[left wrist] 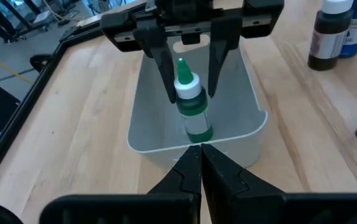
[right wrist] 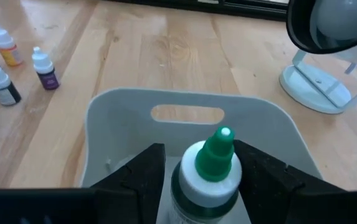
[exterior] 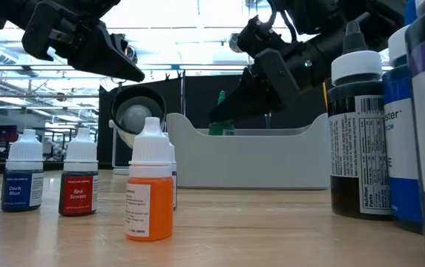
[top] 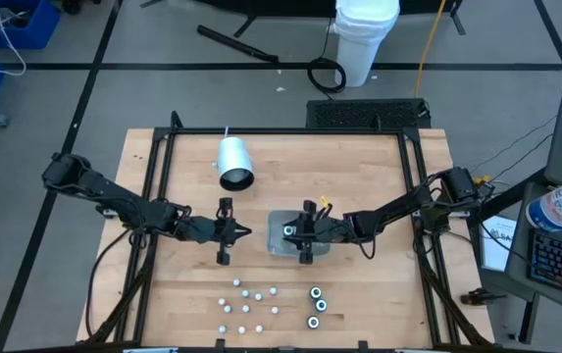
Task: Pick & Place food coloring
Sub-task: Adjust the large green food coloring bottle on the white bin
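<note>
A green-capped food coloring bottle (left wrist: 190, 99) (right wrist: 210, 168) stands inside the grey tray (top: 279, 245) (left wrist: 247, 134), with my right gripper (top: 305, 231) (left wrist: 189, 74) above it, fingers on either side, not yet shut on it. Its green tip (exterior: 221, 100) shows over the tray rim in the low view. My left gripper (top: 227, 231) (left wrist: 200, 163) hovers left of the tray, shut and touching nothing, pointing at it. The other small bottles (top: 246, 302) stand in a cluster near the table's near edge, with three wider dark ones (top: 316, 306) beside them. My right gripper has the green-capped bottle between its two part-open fingers (right wrist: 142, 177), at the white shoulder (right wrist: 187, 180) just under the cap. The fingers come from above, slanting down into the tray. The bottle stands nearly upright inside the tray; whether its base touches the floor I cannot tell.
A big white cylinder (top: 233, 162) (right wrist: 334, 25) lies on its stand behind the tray, toward the far edge. In the low view an orange bottle (exterior: 150, 189), a red one (exterior: 78, 185) and a blue one (exterior: 23, 182) stand close by, and large dark bottles (exterior: 360, 133) on the right.
</note>
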Robot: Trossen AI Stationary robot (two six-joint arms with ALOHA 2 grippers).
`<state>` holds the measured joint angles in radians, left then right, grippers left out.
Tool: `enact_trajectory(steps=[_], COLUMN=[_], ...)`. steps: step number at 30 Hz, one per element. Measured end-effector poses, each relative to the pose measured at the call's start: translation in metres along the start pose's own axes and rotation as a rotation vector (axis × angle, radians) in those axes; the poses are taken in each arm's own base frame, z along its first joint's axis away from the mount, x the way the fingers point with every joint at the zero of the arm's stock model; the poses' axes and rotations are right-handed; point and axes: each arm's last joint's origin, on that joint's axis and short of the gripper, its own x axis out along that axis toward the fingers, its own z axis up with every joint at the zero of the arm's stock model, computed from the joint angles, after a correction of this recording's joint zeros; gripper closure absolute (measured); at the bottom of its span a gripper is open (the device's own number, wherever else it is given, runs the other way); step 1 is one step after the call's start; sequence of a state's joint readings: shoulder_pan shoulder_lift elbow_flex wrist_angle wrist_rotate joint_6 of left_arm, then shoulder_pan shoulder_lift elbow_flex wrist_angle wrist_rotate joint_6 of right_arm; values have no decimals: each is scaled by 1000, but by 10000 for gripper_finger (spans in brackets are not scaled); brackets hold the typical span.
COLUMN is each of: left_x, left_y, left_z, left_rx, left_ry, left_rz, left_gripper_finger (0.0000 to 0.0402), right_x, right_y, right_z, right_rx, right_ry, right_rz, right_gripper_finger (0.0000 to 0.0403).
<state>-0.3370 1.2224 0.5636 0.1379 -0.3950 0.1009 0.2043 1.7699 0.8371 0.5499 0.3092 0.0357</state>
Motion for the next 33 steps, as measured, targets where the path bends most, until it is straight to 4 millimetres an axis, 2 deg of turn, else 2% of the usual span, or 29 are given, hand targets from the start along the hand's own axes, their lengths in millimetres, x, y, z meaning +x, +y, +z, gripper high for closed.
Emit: enact_trajectory(steps=[14,23,29,33], left_x=[0,0,0,0], left_y=[0,0,0,0], left_z=[-1,-1,-1,-1], left_rx=[21,18,15,3], left_ry=[6,6,6,6], left_rz=[-1,-1,-1,-1], left_gripper_finger=[382,382,382,382], right_x=[0,0,0,2], right_y=[0,0,0,1], right_z=[0,0,1,9], right_rx=[28,32,33,40], right_ry=[1,1,-1,-23], right_rz=[-2,-2,-3,-1], right_gripper_finger=[240,293,293,291])
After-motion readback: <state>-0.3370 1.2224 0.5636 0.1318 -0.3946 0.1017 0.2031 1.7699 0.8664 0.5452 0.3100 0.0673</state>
